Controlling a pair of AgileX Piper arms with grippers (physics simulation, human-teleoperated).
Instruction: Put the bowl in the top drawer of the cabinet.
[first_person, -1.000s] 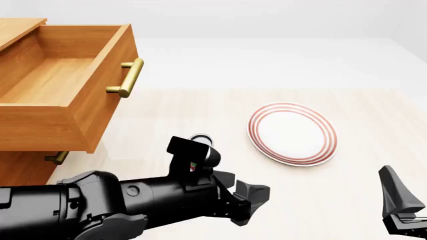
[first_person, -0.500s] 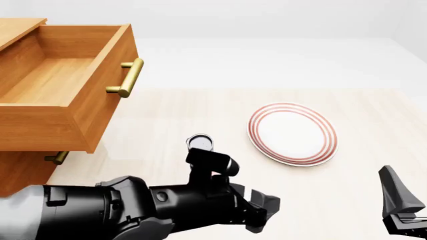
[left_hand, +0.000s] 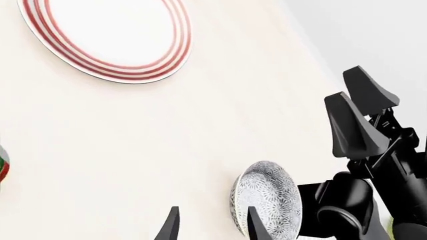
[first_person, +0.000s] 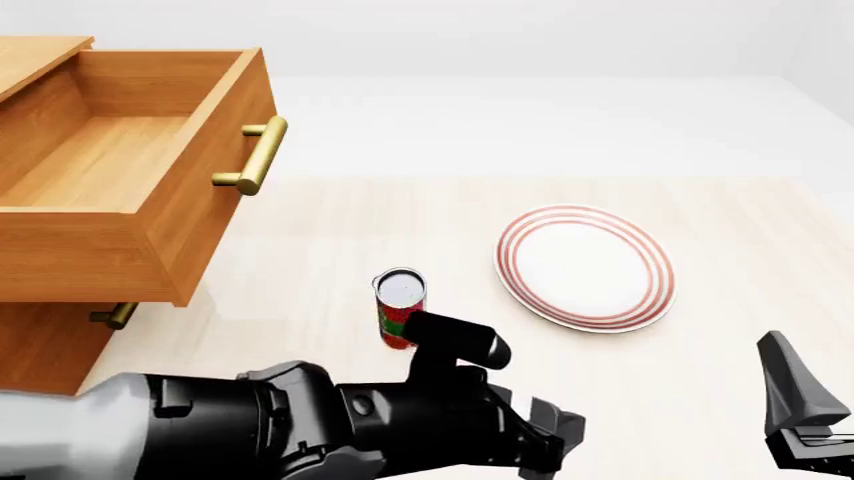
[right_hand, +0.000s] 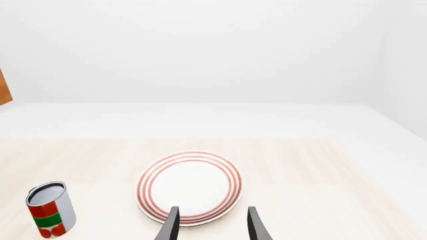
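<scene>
The bowl (left_hand: 267, 200), white with dense blue-grey flowers, shows only in the left wrist view, on the table close to the right arm's base. My left gripper (left_hand: 212, 227) is open; one fingertip (left_hand: 255, 226) overlaps the bowl's rim, and the bowl lies mostly outside the gap. In the front view the bowl is hidden, and the left gripper (first_person: 558, 440) is low at the near edge. The top drawer (first_person: 200, 200) of the cabinet (first_person: 40, 340) stands pulled open and bare inside. My right gripper (first_person: 807, 405) is open at the near right, holding nothing.
A flat white plate with red rings (first_person: 585, 265) lies right of centre. A red and green can (first_person: 400, 308) stands upright just beyond the left arm. The lower drawer's brass handle (first_person: 114, 315) pokes out under the open drawer.
My left arm has swung right and toward the near edge, uncovering the can. The right arm has not moved.
</scene>
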